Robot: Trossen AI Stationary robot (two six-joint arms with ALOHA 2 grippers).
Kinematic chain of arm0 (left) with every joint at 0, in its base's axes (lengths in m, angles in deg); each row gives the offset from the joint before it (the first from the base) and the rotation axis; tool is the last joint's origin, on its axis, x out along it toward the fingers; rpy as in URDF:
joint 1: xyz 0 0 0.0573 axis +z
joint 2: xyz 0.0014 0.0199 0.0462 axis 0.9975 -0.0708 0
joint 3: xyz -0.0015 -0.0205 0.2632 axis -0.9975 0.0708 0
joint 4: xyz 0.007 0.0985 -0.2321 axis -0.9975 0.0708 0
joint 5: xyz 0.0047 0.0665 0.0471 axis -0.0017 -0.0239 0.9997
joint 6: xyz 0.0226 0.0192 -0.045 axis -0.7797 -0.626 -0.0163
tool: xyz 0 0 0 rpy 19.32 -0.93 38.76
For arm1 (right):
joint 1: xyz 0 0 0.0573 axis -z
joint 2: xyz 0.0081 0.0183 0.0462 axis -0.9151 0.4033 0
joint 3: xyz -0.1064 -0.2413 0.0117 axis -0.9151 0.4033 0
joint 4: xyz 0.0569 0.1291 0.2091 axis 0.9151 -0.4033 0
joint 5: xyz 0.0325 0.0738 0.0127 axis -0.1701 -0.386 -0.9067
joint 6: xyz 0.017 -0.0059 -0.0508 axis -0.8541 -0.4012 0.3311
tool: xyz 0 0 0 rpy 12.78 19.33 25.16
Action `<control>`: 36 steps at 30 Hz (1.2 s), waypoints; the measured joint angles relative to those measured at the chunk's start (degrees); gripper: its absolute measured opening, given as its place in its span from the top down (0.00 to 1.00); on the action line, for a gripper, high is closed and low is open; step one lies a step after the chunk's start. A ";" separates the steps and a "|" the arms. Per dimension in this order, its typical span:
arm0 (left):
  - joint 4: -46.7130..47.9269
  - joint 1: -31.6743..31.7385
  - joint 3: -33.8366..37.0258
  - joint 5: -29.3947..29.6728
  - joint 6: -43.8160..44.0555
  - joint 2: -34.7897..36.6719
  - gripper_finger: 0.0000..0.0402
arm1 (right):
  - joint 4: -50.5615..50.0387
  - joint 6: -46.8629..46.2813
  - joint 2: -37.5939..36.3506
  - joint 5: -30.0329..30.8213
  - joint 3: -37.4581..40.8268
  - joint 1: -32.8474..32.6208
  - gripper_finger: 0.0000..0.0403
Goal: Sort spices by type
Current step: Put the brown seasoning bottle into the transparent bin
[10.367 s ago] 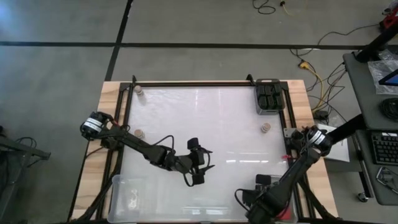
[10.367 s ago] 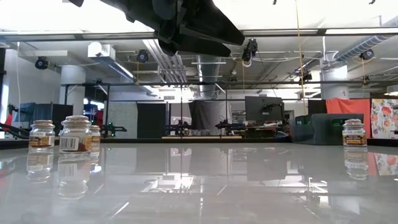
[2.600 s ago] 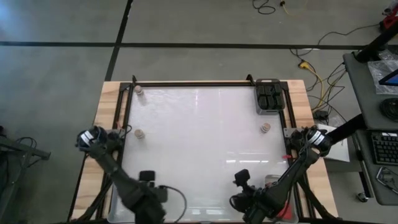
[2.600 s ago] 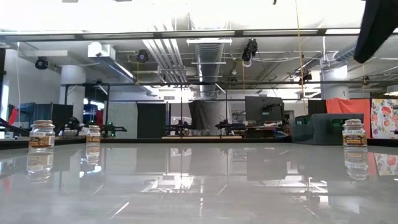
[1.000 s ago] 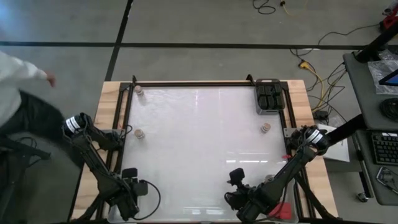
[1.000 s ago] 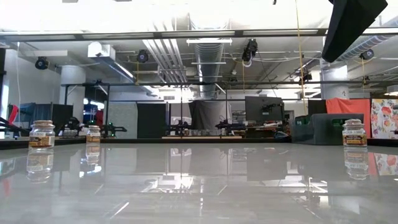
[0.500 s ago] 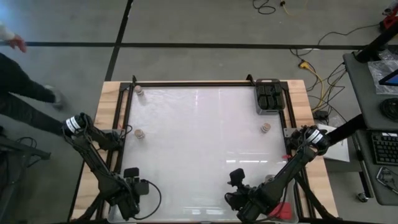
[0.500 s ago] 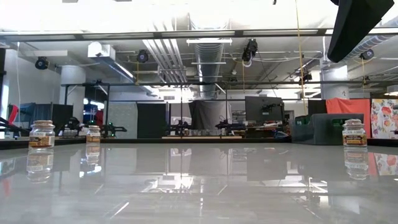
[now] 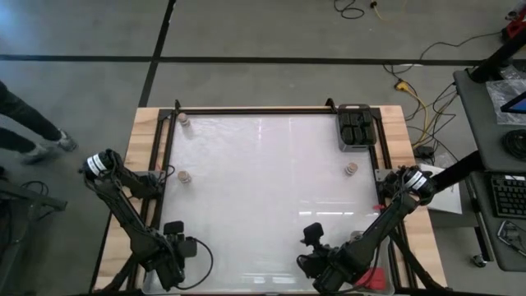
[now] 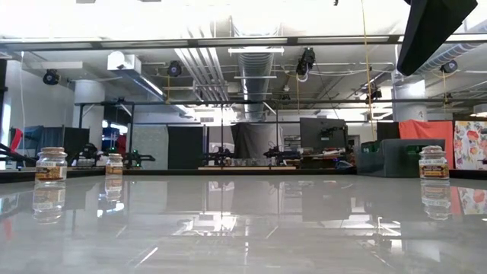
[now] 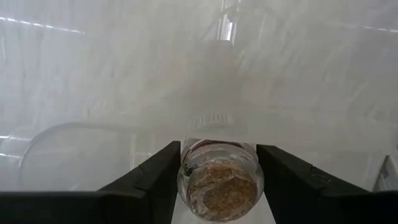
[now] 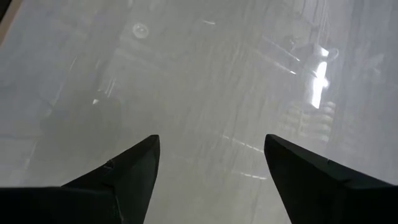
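My left gripper [image 11: 219, 163] hangs over a clear bin [image 11: 56, 134] at the table's near left corner, pointing down, shut on a round spice jar [image 11: 217, 186] with a tan-brown top. My right gripper [image 12: 211, 180] stands open above the bare table near its near right corner [image 9: 312, 247], with nothing between its fingers. Three more round tan-lidded jars stand upright on the table: far left [image 9: 184, 120], mid left [image 9: 185, 176] and mid right [image 9: 351, 168]. A dark crate with empty compartments stands at the far right corner. My left gripper has the jar's round body [image 11: 186, 177] between its two fingers, one on each side, coming from above and pointing down. The jar's tan-brown top faces up between them. Whether its base rests on the bin floor, the jar itself hides.
Something red [image 9: 374, 277] shows beside my right arm at the near right corner. A dark frame rail [image 9: 271, 110] runs around the white table top. A person's legs [image 9: 33, 123] show on the floor off the table's left side. The table's middle holds nothing.
Both arms have moved. The person beside the table's left side has walked away toward the left, and only the legs still show.
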 joint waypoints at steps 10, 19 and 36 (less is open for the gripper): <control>-0.28 0.00 -0.22 -0.13 0.03 0.00 0.53 | 0.39 0.00 -0.02 0.00 0.00 0.00 0.29; -0.47 0.00 -0.24 -0.38 2.27 0.00 0.53 | 0.47 0.02 -0.02 0.00 0.00 0.00 0.33; 1.04 0.00 -0.39 0.02 6.95 0.00 0.42 | 0.85 0.02 -0.02 0.00 0.00 0.00 0.29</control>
